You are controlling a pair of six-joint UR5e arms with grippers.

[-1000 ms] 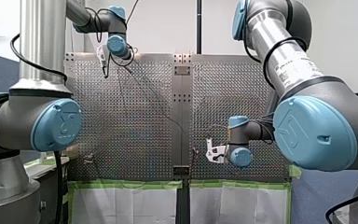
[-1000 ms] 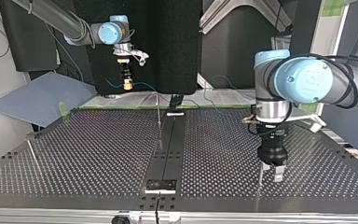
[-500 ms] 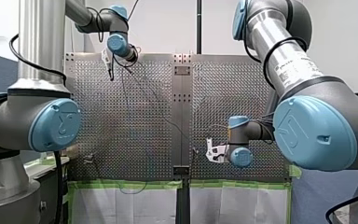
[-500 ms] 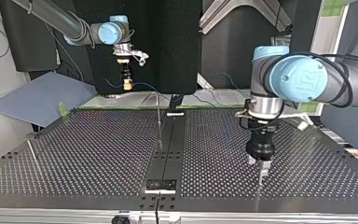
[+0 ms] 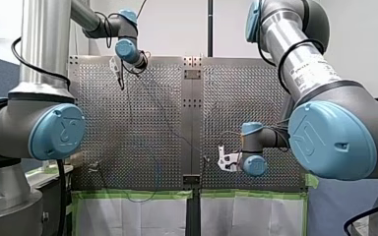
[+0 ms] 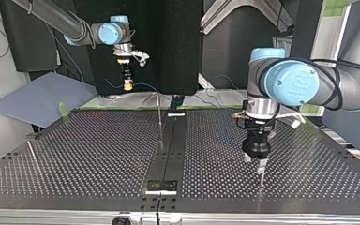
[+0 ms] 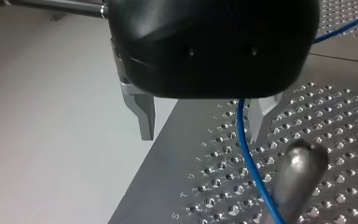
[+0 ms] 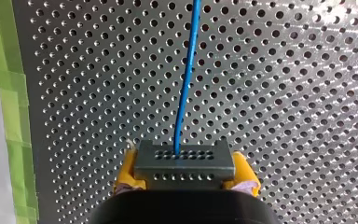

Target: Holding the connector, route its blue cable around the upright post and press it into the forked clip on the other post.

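Shifted toward the perforated metal table's [image 6: 98,154] middle since a second ago: my left black gripper [image 7: 200,133], metal fingers spread, thin blue cable [image 7: 247,172] between them. One grey drilled connector block [image 8: 184,161] clamped in my right yellow-padded gripper [image 8: 185,176], above the table. One cable, two grippers.

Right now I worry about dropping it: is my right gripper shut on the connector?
Shut. On my right gripper, yellow pads clamp both sides of the connector, its blue cable leading ahead.

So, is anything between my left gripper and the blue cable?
Nothing visible. The blue cable runs between the open fingers of the left gripper, close to one finger; the metal post stands beside the cable.
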